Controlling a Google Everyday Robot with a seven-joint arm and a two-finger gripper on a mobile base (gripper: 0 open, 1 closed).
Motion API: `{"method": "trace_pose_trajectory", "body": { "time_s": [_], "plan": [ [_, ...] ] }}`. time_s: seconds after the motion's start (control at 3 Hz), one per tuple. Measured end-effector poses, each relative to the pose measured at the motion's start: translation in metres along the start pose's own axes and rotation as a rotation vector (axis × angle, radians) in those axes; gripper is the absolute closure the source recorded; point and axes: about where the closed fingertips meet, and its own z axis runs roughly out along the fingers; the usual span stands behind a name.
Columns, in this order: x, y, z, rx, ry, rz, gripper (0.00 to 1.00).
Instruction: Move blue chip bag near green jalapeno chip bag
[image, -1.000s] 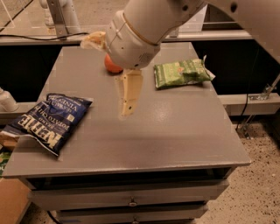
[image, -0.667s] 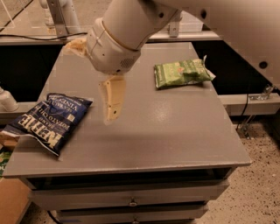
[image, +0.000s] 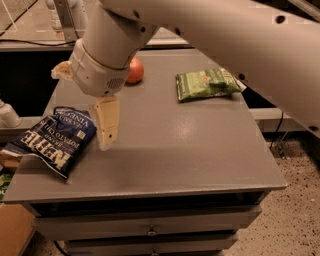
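Just beside the pincer (image: 86, 108) lies the blue chip bag (image: 52, 140).

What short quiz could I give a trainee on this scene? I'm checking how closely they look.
1. True or false: the pincer holds the blue bag.
2. Which lies nearer the green bag? A) blue bag B) fruit
3. Fill in: the blue bag overhangs the table's ___ edge, as viewed.
Key: 1 false; the open pincer hovers just right of the bag, empty. 2 B. 3 left.
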Motion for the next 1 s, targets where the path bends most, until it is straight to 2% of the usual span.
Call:
{"method": "trace_pose_trajectory", "body": {
  "time_s": [0.67, 1.0],
  "plan": [
    [0.013, -0.019, 0.035, -0.040, 0.114, 0.064, 0.00],
    [0.014, -0.026, 0.051, -0.059, 0.144, 0.093, 0.00]
  ]
}}
